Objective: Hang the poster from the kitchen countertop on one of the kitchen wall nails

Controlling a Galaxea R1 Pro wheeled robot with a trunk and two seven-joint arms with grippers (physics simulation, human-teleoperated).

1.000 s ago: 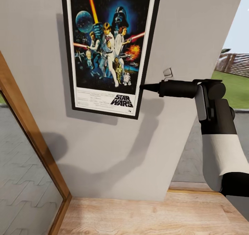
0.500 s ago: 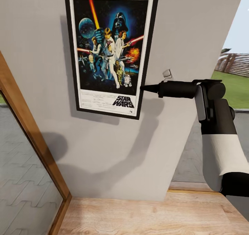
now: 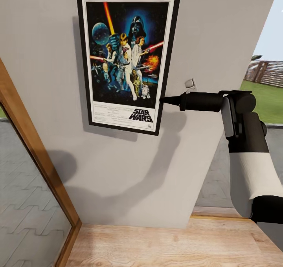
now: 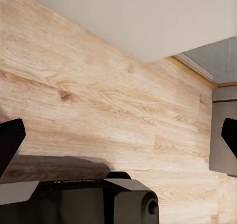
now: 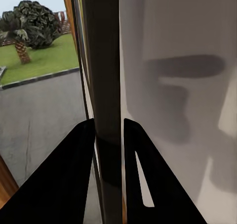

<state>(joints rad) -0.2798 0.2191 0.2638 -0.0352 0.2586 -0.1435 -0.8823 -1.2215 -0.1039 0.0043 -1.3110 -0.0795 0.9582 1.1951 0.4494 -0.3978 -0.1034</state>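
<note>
Here, the pale wall (image 3: 118, 172) takes up most of your head view, with a wooden door frame (image 3: 35, 149) slanting along its left and plank floor (image 3: 165, 245) at its foot. Against that wall the poster (image 3: 125, 58) stands upright, top edge level, a shadow beside it. It looks hung or nearly so, though the nail is hidden behind it — you can't confirm the catch.

Your right gripper (image 3: 162, 100) reaches in sideways from the right arm (image 3: 247, 157) and pinches the frame's lower right edge; in the wrist view the two dark fingers (image 5: 74, 174) close on that thin edge (image 5: 106, 85), seen end-on. A side hold keeps the top free for the nail.

A small metal handle (image 3: 190, 83) sits just above the gripper — not your target.

Your left fingers (image 4: 10, 145) are spread wide, holding nothing, over the floor.
</note>
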